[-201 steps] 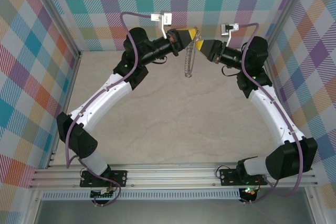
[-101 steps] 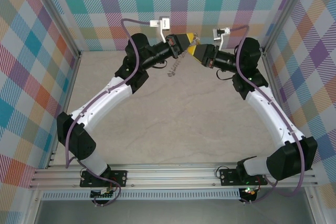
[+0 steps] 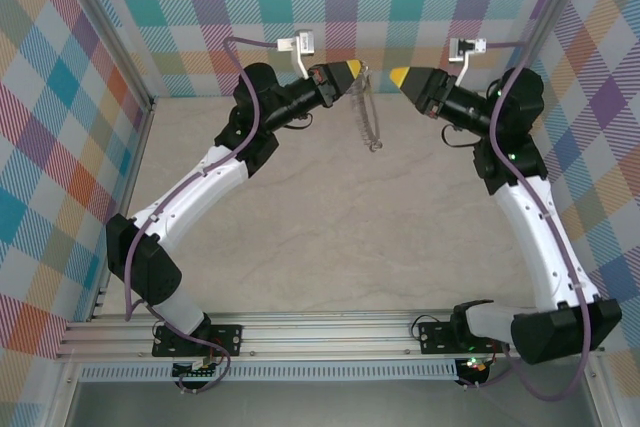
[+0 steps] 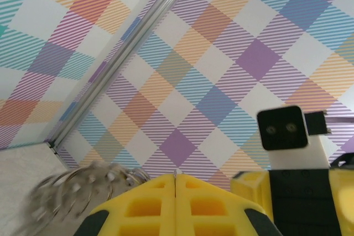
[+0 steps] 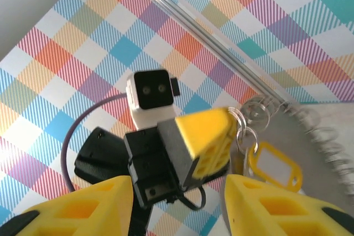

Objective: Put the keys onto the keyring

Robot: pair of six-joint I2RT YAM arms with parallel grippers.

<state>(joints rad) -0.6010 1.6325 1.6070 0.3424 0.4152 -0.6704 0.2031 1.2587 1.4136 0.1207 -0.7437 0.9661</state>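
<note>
Grey keyring (image 3: 367,112) hanging from clamped left tool (image 3: 354,69), right tool (image 3: 397,75) parted, well apart

A tan table with bright checked walls
The table (image 3: 330,247) is pale, with faint marks like stone. Checked walls (image 3: 400,7) in pink, blue, orange and purple stand around the table on three sides. Grey metal posts (image 3: 105,32) rise at its far corners. A metal rail (image 3: 330,335) runs along its near edge.

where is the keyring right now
In the top view the keyring dangles from the shut left pincer over the far end of the table, just left of the open right pincer.
</note>
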